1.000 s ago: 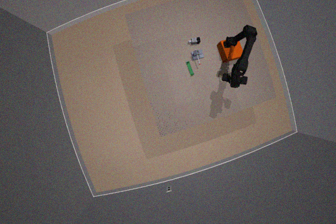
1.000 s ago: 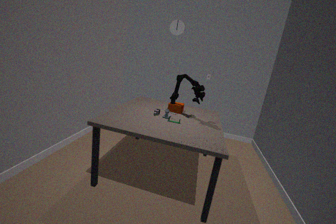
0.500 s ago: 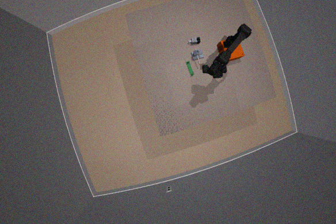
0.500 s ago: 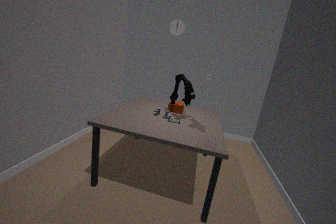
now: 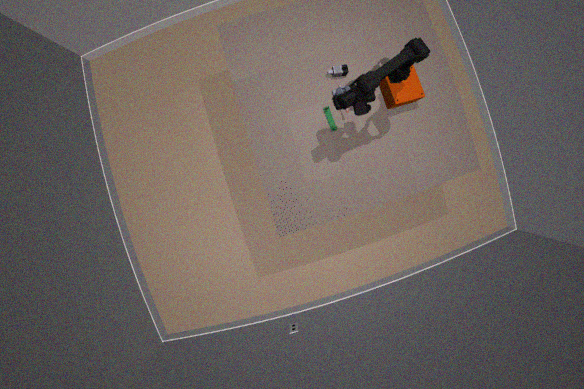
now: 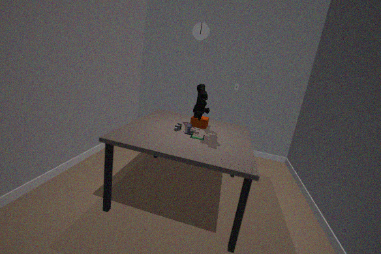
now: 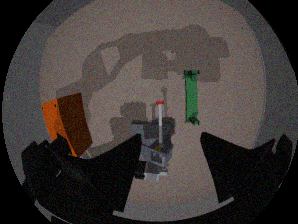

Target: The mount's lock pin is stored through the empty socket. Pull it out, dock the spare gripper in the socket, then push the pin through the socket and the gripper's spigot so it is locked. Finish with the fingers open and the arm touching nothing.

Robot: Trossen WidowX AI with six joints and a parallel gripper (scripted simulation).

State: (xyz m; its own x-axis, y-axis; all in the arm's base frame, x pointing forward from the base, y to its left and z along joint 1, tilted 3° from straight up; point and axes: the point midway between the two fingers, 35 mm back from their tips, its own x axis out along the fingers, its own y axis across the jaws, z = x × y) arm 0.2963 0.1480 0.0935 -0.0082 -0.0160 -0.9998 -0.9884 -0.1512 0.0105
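Note:
The grey mount [image 7: 148, 129] [image 6: 188, 128] stands on the table; the arm partly covers it in the top view. The lock pin [image 7: 160, 116], a pale rod with a red end, sticks out of the mount; its inner end is hidden in the socket area. The spare gripper [image 5: 338, 70] [image 6: 177, 127], pale with a black end, lies beside the mount; it also shows in the wrist view [image 7: 159, 176], partly behind the mount. My gripper [image 7: 172, 137] is open and empty, high above the mount, which appears between its fingers in the wrist view.
A green bracket [image 5: 330, 119] [image 6: 198, 138] [image 7: 192, 97] with raised ends lies near the mount, on the pin's red-end side. The orange base block [image 5: 404, 90] [image 6: 199, 123] [image 7: 72, 122] stands by the arm's foot. The arm's shadow falls across the table [image 5: 280, 126] [image 6: 156, 141].

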